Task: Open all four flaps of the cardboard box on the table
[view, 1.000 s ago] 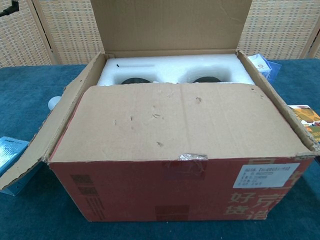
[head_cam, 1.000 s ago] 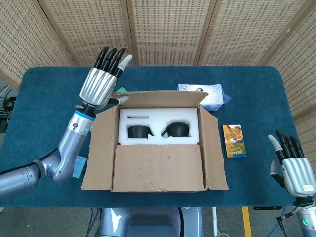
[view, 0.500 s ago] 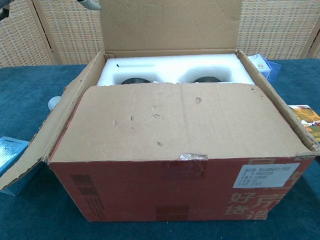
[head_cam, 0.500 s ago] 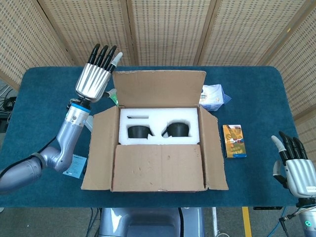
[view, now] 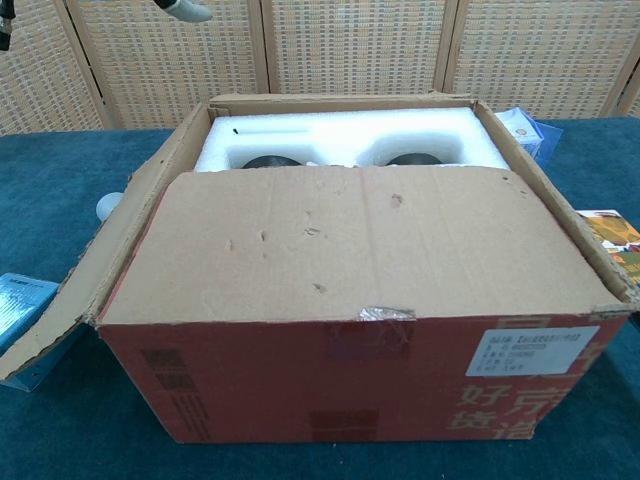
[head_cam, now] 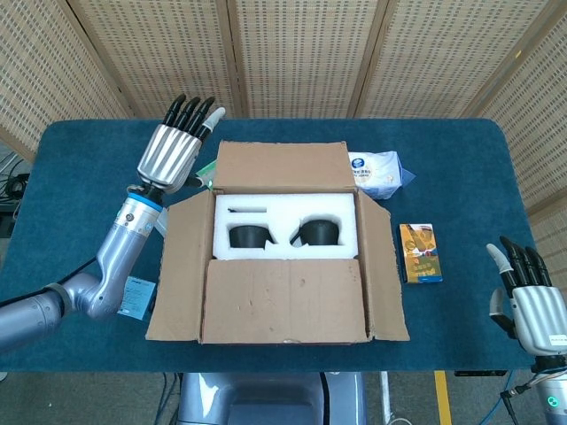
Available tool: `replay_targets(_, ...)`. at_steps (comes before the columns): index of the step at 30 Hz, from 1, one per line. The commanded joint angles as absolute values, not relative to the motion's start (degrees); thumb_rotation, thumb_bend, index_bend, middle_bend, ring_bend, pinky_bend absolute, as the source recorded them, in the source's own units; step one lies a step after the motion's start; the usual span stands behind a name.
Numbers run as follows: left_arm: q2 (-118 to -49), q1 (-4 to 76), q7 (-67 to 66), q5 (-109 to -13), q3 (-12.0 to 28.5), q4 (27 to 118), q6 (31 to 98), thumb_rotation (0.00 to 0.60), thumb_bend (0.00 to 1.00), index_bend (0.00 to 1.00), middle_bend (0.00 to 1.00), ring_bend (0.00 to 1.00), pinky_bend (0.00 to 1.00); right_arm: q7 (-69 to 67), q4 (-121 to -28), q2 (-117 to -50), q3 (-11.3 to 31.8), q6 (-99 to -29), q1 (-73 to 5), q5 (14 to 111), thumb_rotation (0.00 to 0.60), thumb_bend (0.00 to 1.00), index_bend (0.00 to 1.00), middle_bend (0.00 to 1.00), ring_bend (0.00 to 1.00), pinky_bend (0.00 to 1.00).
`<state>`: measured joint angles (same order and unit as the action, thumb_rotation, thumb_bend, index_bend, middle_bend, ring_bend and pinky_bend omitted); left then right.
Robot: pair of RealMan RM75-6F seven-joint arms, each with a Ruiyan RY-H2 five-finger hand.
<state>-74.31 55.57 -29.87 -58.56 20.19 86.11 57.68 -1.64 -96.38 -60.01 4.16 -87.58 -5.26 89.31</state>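
surface: blue cloth top carrying everything; the left hand is over its far left part, the right hand off its near right corner.
box: sits mid-surface, just right of and nearer than the left hand, well left of the right hand. Its long axis runs left to right across the robot's front; the opening faces up, and the printed red side faces the robot in the chest view.
flaps: all four look turned outward. The far flap lies back just right of the left hand; the near flap slopes toward the robot; the left flap hangs out below that hand's forearm; the right flap splays toward the right hand's side.
foam: white insert with two dark round items in its pockets, exposed inside.
step: judged the last one, with the far flap just laid open, so the task looks nearly or fully done.
next move: probably moving the left hand right, over the far flap; if that flap springs up, it calls for a flat press back.
left hand: fingers straight and together, pointing away, holding nothing, just beside the far flap's left edge; contact not evident.
right hand: fingers extended upward, empty, idle.
card box: between the box and the right hand.
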Motion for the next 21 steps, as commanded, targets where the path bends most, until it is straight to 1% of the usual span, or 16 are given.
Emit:
replay_targets(1, -69.68, 54.23, -27.31, -53.94, 20.83, 92.96, 54.01, 0.461, 0.30, 0.06, 0.00, 0.00, 0.00, -1.64, -96.39, -60.02, 4.14, -87.55, -5.28, 89.38, 0.600, 0.80, 0.00, 0.00, 0.00, 0.00)
replay_targets(4, -68.30, 53.92, -26.34, -53.06, 20.71, 95.10, 52.99, 0.464, 0.33, 0.11, 0.00, 0.00, 0.00, -1.62, -96.41, -60.05, 4.13, -87.53, -5.30, 89.46, 0.600, 0.80, 0.00, 0.00, 0.00, 0.00)
replay_targets(7, -66.55, 53.26, -24.58, -52.38, 20.32, 98.04, 51.39, 0.466, 0.34, 0.17, 0.00, 0.00, 0.00, -1.68, -96.47, -60.08, 4.04, -87.61, -5.24, 89.64, 0.600, 0.80, 0.00, 0.00, 0.00, 0.00)
replay_targets(11, -63.70, 51.99, -21.36, -52.57, 19.36, 102.36, 48.98, 0.467, 0.34, 0.23, 0.00, 0.00, 0.00, -1.78, -96.52, -60.07, 3.85, -87.72, -5.09, 89.85, 0.600, 0.80, 0.00, 0.00, 0.00, 0.00)
replay_targets(16, -61.97, 50.70, -18.25, -54.56, 18.18, 105.54, 47.87, 0.483, 0.34, 0.30, 0.00, 0.00, 0.00, -1.64, -96.74, -60.04, 3.69, -88.02, -4.98, 90.40, 0.600, 0.80, 0.00, 0.00, 0.00, 0.00)
replay_targets(17, -61.81, 50.45, -17.80, -55.01, 17.90, 105.98, 47.82, 0.466, 0.34, 0.30, 0.00, 0.00, 0.00, -1.59, -96.78, -60.05, 3.66, -88.08, -4.95, 90.48, 0.600, 0.81, 0.00, 0.00, 0.00, 0.00)
replay_targets(19, -61.46, 49.84, -16.59, -56.01, 17.22, 107.18, 47.61, 0.398, 0.34, 0.32, 0.00, 0.00, 0.00, -1.54, -96.92, -60.04, 3.59, -88.18, -4.89, 90.63, 0.600, 0.80, 0.00, 0.00, 0.00, 0.00)
replay_targets(21, -61.40, 49.38, -15.79, -56.93, 16.63, 108.00, 47.62, 0.352, 0.34, 0.35, 0.00, 0.00, 0.00, -1.45, -97.01, -60.04, 3.53, -88.21, -4.83, 90.71, 0.600, 0.80, 0.00, 0.00, 0.00, 0.00)
